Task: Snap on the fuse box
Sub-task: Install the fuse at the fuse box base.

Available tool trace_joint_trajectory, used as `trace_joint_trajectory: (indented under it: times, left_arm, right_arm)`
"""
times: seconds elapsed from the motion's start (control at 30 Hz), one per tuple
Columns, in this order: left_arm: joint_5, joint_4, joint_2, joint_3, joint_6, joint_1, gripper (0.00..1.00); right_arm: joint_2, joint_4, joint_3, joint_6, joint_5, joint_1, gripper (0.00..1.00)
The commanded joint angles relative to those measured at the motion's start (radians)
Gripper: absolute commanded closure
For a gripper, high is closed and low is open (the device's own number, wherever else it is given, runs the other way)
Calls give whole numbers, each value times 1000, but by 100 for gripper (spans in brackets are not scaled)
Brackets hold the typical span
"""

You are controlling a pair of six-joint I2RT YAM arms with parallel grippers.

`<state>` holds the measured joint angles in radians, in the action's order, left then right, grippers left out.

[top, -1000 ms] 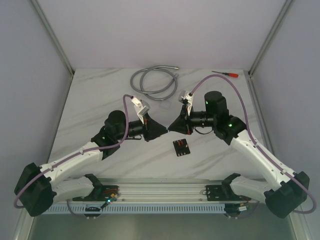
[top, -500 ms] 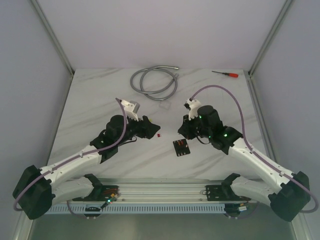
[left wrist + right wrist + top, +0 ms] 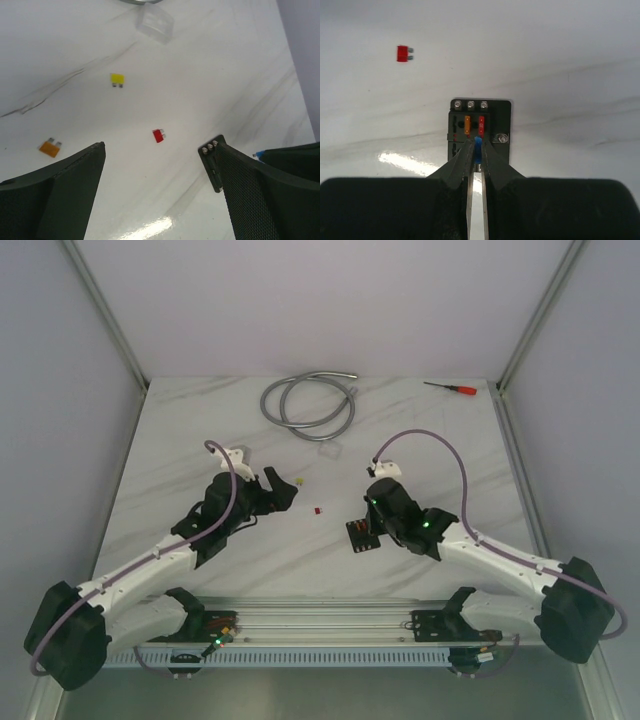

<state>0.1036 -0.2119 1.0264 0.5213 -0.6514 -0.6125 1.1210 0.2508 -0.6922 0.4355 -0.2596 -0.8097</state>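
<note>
Right gripper (image 3: 476, 150): almost closed on a blue fuse (image 3: 478, 144), tip at the fuse box (image 3: 495, 116), to push it in.
Left gripper (image 3: 156, 162): wide open, holds nothing.

Loose fuse (image 3: 318, 510) left of fuse box (image 3: 357, 538)

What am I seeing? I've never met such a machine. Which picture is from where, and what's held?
A left arm and a right arm, both robotic, stand at a marble table. One picture looks down from above; the others come from wrist cameras. On the table: a black fuse box, a red fuse, a yellow fuse, an orange fuse, a clear cover, a metal hose, a screwdriver. The left claw is open, empty; the right claw pinches a blue fuse at the fuse box.
</note>
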Motion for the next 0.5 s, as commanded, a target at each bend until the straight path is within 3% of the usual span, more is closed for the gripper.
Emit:
trace_joint_trajectory:
  times: [0.0,0.47]
  left_arm:
    - [20,54,17,-15,-51,28,0]
    - [-20,77,76,-12,-96,63,0]
  right_arm:
    - [38,-44,15,67,-147,-33,100]
    - [156,-79,-6,113,-235,-112,100]
